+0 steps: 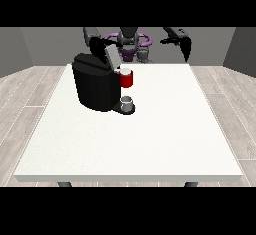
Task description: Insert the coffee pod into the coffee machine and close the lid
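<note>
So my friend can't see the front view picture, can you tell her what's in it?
A black coffee machine stands on a large white table, with a red pod holder at its front, its lid tilted up, and a small grey cup underneath. Behind it, the robot raises the hand at the view's left near the lid, and the hand at the view's right hangs above the table's far edge.

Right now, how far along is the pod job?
Done: nothing I can confirm. No pod shows on the table, and whether one sits in the machine can't be told. The lid stands raised, so closing is left. In hand: the hand at the view's left is up by the lid; its hold is unclear. The hand at the view's right hangs away, holding nothing. A cup waits under the red head.
</note>
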### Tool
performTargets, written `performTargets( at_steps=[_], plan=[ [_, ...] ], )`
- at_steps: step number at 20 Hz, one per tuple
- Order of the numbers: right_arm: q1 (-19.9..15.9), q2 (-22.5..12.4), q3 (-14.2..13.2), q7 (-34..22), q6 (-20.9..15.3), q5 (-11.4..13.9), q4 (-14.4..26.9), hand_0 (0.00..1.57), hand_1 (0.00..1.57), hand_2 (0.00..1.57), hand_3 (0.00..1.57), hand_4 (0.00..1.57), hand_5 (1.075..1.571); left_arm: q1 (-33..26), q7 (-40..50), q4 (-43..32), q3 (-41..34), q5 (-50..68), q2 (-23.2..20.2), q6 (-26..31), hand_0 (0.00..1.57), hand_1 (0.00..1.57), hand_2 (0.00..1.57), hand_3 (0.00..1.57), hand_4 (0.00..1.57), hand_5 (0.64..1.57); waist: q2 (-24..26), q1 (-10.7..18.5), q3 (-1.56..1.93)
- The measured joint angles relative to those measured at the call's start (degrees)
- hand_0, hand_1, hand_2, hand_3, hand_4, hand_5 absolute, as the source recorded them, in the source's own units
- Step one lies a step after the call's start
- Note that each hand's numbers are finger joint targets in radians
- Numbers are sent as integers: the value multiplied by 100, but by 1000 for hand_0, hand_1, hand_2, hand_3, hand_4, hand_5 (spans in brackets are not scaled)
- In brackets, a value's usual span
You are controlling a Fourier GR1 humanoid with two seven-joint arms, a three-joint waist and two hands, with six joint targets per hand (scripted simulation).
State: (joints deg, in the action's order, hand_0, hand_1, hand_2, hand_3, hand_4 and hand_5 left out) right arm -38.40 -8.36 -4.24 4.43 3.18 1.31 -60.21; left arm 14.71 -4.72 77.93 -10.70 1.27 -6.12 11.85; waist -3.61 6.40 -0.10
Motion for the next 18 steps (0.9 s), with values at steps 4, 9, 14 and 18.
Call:
performTargets(
  at_steps=[4,9,14,18],
  plan=[
    [-230,54,-9,-210,-103,36,95,0,0,0,0,154,1571,45,20,-31,55,-16,43,-101,0,0,0,0,158,1571,-6,31,14],
    [-306,134,61,-346,-148,74,139,0,0,0,0,215,1571,-2,51,-30,94,16,18,-70,0,0,0,0,121,1571,0,125,36],
    [-567,234,365,-318,-236,439,137,0,0,0,0,141,1571,62,-13,-107,41,85,-56,-37,0,0,0,0,0,1571,-32,179,17],
    [-705,242,422,-221,-176,576,230,0,0,0,0,73,1571,140,-57,-98,65,112,-60,-62,0,0,0,0,196,1571,-66,146,12]
  ],
)
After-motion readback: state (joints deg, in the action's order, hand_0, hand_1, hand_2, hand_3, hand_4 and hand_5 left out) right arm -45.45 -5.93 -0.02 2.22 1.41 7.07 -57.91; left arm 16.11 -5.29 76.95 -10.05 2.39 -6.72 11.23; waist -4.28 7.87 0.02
